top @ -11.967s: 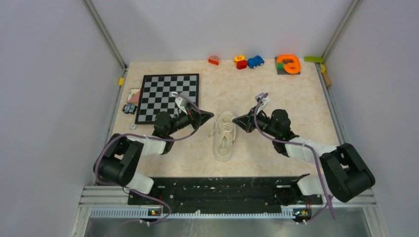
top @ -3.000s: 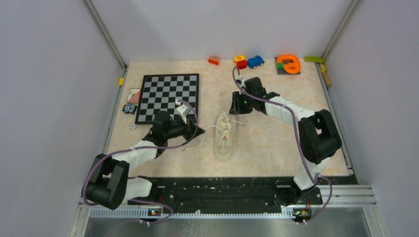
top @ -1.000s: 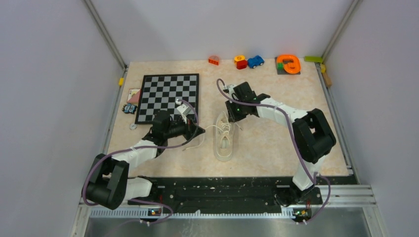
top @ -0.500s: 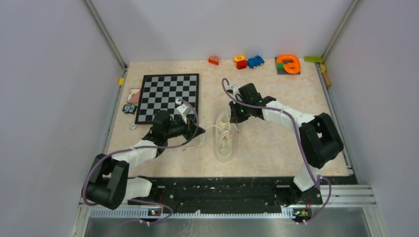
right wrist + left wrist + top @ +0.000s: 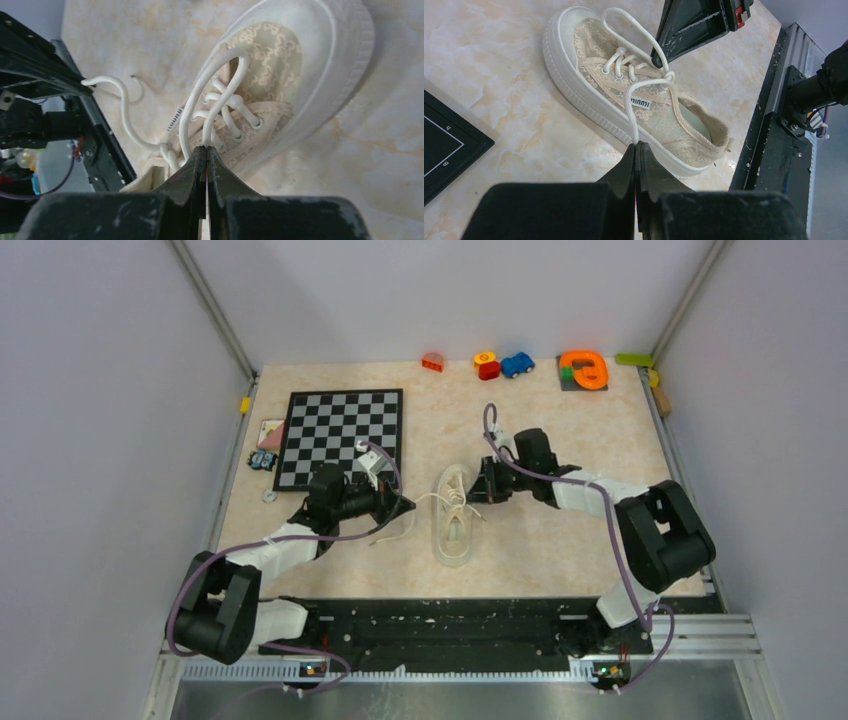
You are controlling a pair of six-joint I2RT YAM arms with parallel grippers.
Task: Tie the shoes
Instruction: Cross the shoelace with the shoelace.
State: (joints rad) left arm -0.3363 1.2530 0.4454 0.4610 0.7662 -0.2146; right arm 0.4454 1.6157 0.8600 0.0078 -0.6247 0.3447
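Lab enclosure: plain walls, aluminium rails

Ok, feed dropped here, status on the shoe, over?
Left gripper shut on white lace strand. Right gripper shut on lace loop. Cream canvas sneaker untied. Nothing obstructing.

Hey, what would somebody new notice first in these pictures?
A cream sneaker lies at the centre, toe pointing to the far side. The left tool is shut on a lace strand at the shoe's left; the right tool is shut on a lace loop over the toe. A chessboard sits far left.
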